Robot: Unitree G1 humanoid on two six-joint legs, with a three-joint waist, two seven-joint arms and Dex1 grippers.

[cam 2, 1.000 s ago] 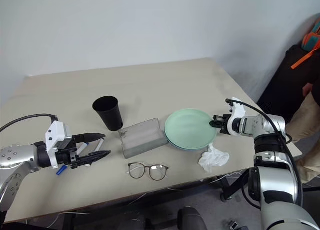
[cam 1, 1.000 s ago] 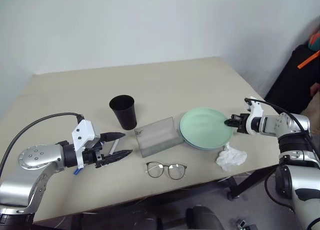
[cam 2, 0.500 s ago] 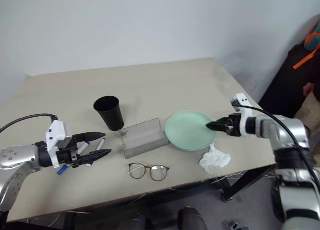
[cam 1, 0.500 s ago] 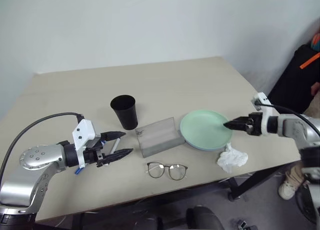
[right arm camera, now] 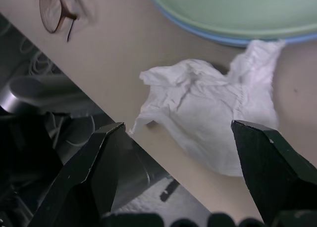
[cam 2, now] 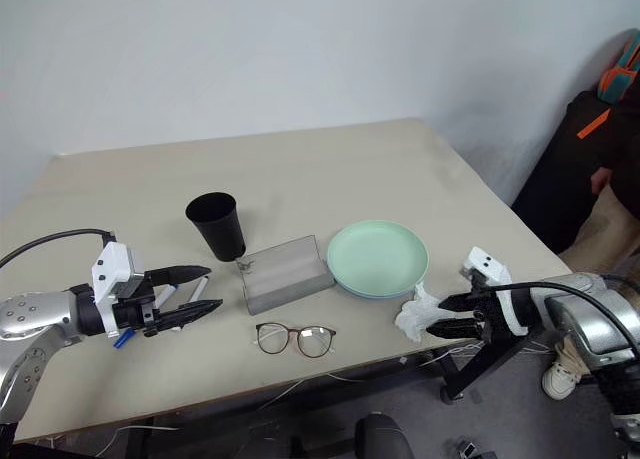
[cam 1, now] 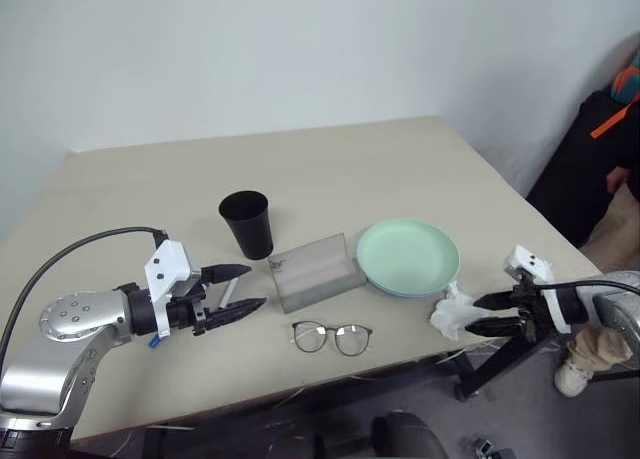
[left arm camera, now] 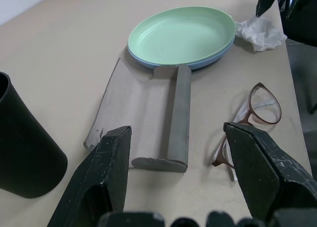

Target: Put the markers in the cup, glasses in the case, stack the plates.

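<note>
The left gripper [cam 1: 232, 289] hovers open over the markers [cam 1: 222, 297] (partly hidden, probably both). Rightward, the plates [cam 1: 408, 258] sit stacked; the right gripper [cam 1: 487, 313] has let go and withdrawn, open, beside the tissue [cam 1: 452, 311].

Beige table [cam 1: 330, 159] bears cup [cam 1: 247, 222], case [cam 1: 316, 271], glasses [cam 1: 331, 337], tissue [cam 1: 452, 312], markers [cam 1: 190, 309] (plates [cam 1: 407, 256] stacked).
</note>
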